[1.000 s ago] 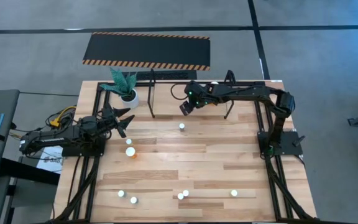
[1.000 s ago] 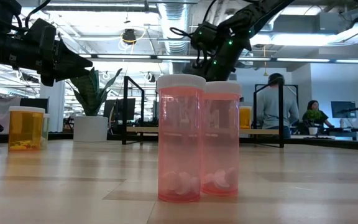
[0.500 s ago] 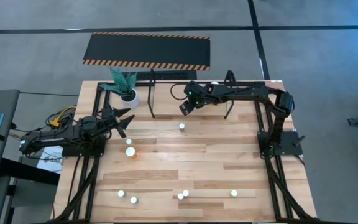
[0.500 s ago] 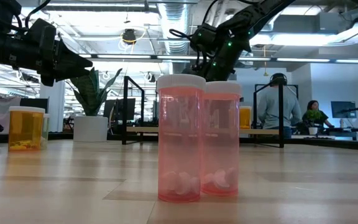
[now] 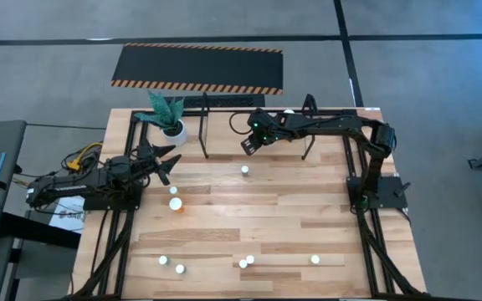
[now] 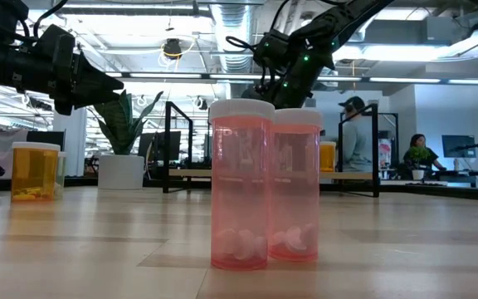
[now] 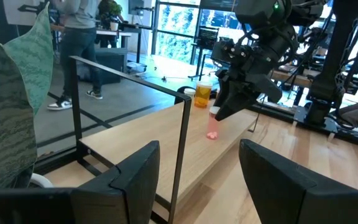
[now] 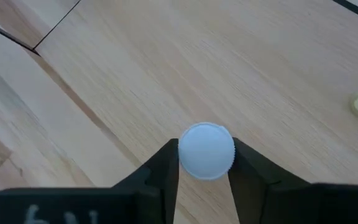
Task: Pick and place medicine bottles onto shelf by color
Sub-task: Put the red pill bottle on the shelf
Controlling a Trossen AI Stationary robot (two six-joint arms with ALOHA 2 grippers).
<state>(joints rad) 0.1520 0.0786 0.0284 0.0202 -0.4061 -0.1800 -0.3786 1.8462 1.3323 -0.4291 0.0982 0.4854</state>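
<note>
**Right hand over a pink bottle on the shelf, grip made**

Step in hand, as I read it: the placing. The right hand (image 5: pixel 249 144) hangs above the shelf board, fingers (image 8: pixel 160 171) pointing down. The right wrist view looks straight down on a white cap (image 8: pixel 206 150) sitting between the two fingers; they have closed on it. From the left wrist view a pinkish bottle (image 7: pixel 213 122) stands on the shelf board at that hand's fingers, seemingly unlifted. Judged: hand closed on the bottle's cap.

Next move calls for setting the bottle in place on the shelf, in the slot that matches pink, then letting go. An orange bottle (image 7: pixel 202 97) already stands at the shelf end; colour grouping should keep clear of it.

Left arm waits at the desk's left edge, its hand (image 5: pixel 164 164) level and aimed toward the plant pot (image 5: pixel 174 130), fingers (image 7: pixel 135 171) wide apart with nothing between them.

Other bottles stay scattered: an orange one (image 5: pixel 176 204) mid-left, two pink ones (image 6: pixel 264 183) side by side at the near edge, several more along the front.
</note>
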